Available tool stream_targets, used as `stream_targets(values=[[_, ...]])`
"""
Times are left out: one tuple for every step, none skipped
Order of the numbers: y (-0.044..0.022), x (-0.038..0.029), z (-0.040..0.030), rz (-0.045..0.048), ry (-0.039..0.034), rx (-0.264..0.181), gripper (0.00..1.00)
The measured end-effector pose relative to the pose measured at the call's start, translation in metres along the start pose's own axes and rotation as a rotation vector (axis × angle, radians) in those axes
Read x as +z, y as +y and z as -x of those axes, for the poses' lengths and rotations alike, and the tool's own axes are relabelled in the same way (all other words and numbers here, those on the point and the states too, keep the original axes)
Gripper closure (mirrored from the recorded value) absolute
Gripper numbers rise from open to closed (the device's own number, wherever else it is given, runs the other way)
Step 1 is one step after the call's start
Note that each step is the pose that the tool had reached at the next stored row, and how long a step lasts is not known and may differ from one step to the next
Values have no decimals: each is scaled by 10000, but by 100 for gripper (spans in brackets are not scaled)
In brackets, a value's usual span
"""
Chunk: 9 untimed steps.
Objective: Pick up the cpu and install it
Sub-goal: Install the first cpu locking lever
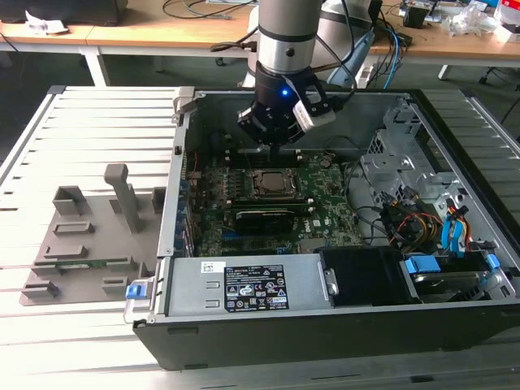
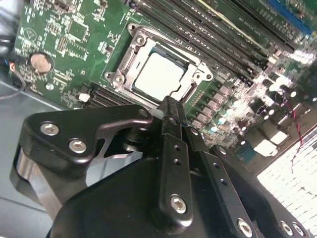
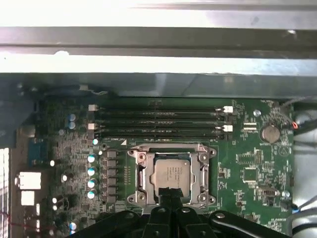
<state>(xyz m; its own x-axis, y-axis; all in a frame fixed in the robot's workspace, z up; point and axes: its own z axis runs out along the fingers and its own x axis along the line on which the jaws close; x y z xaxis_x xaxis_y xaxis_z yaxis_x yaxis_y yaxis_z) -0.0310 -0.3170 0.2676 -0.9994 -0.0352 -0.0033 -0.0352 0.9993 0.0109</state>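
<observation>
The claw [image 2: 171, 106] hangs low over the green board [image 1: 325, 207] inside the open computer case [image 1: 341, 325]. In both wrist views its two black fingers [image 3: 171, 198] come together into one thin tip with nothing between them, so the claw is clenched and holds nothing. The tip sits just at the near edge of the socket [image 3: 172, 173] and covers a bit of the metal frame. The cpu [image 3: 172, 172] lies flat inside that socket, silvery on top, with the frame around it. In the second wrist view the cpu [image 2: 158, 74] looks washed out by bright light. In the exterior view the arm [image 1: 284, 49] is cut off at the top, and the socket [image 1: 270, 185] looks small and dark. Black memory slots [image 3: 158, 121] run beside the socket. A grey holder [image 1: 89, 236] sits on the slatted counter [image 1: 81, 122] at the exterior view's left.
</observation>
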Motion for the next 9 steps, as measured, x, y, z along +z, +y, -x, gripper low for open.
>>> stream_targets(values=[[0, 0, 0, -2, 1, -44, 89], [0, 0, 0, -2, 1, -45, 89], [0, 0, 0, -2, 1, -47, 89], [1, 1, -14, 0, -1, -49, 89], [2, 0, -66, -1, -3, -46, 89], [4, 0, -118, -1, -13, -48, 89], [5, 0, -150, -3, -16, -48, 89], [7, 0, -184, -3, -20, -45, 89], [9, 0, -247, -4, -25, -48, 89]])
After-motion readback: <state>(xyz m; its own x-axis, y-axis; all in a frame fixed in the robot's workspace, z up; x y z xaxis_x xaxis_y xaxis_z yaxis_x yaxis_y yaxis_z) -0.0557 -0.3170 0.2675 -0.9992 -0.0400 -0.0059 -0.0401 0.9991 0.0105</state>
